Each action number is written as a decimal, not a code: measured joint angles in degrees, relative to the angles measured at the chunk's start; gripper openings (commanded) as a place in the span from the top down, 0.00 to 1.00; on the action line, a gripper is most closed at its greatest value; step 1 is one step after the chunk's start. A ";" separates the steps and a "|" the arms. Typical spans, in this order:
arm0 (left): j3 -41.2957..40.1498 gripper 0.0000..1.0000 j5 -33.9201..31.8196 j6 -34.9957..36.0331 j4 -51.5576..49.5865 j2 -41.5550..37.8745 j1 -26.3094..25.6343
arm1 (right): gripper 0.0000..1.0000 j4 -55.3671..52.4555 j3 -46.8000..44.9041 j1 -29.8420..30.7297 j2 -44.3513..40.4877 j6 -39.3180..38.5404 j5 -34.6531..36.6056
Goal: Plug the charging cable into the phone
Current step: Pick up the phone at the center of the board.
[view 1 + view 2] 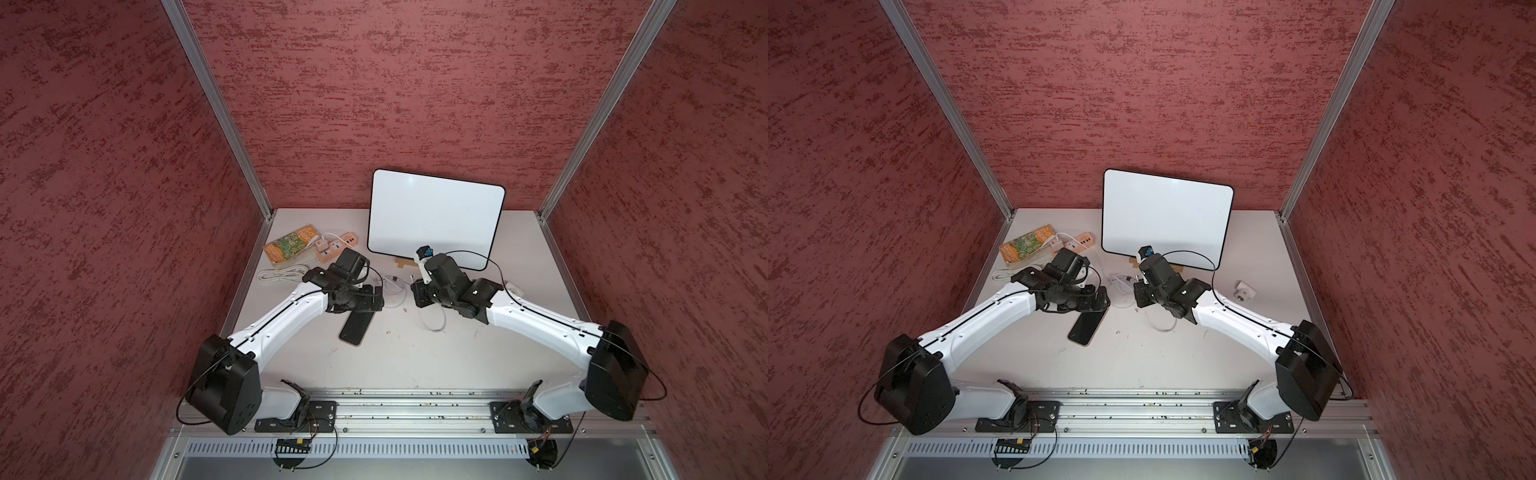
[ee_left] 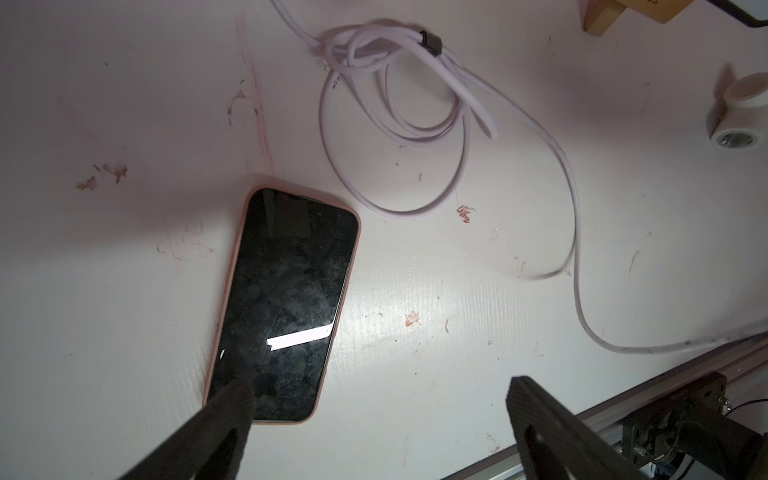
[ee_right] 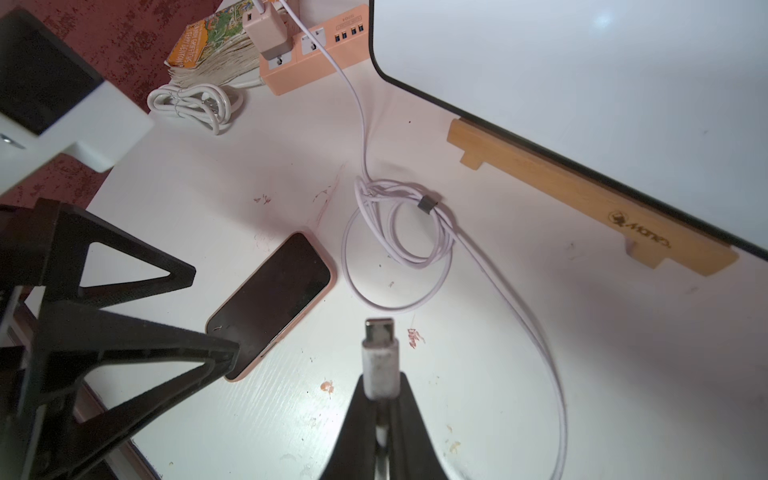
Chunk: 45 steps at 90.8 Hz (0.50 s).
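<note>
the phone (image 1: 356,329) lies flat and screen up on the white table (image 1: 415,365), set at a slant in front of the left arm; in both top views its far end is hidden under the left gripper (image 1: 370,300). in the left wrist view the left gripper (image 2: 380,384) is released, jaws spread wide, one finger (image 2: 232,399) over the near corner of the phone (image 2: 286,303) and the other off to the side above bare table; whether that finger touches the glass cannot be told. the right gripper (image 3: 380,386) is clenched on the white housing of the charging cable (image 3: 399,232), with the silvery connector (image 3: 379,328) sticking out past the fingertips, near the phone (image 3: 274,299) but apart from it and not plugged in. from the gripper the cable sweeps back in a long loop to a loose coil bound by a small dark band, just beside the phone's far end, then runs on to a charger block (image 3: 266,37) seated in a peach power strip (image 3: 316,52). beside the strip lie a bundled white cord (image 3: 195,104) and a thick illustrated booklet (image 1: 291,246). a whiteboard (image 1: 436,216) with a black rim stands in a wooden stand (image 3: 582,195) at the back. a small white adapter (image 1: 1244,291) sits near the right arm.
</note>
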 measured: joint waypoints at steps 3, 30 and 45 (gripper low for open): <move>0.72 0.00 -0.26 0.79 -0.72 0.74 0.00 | 1.00 -0.26 -0.42 0.00 -0.52 0.13 0.15; 5.99 0.00 -3.74 8.33 -3.93 10.01 0.46 | 1.00 -0.70 -4.00 -0.04 -4.70 0.22 1.09; 5.99 0.00 -4.92 10.54 -4.09 14.49 0.74 | 1.00 -0.61 -5.49 -0.15 -6.08 0.20 1.46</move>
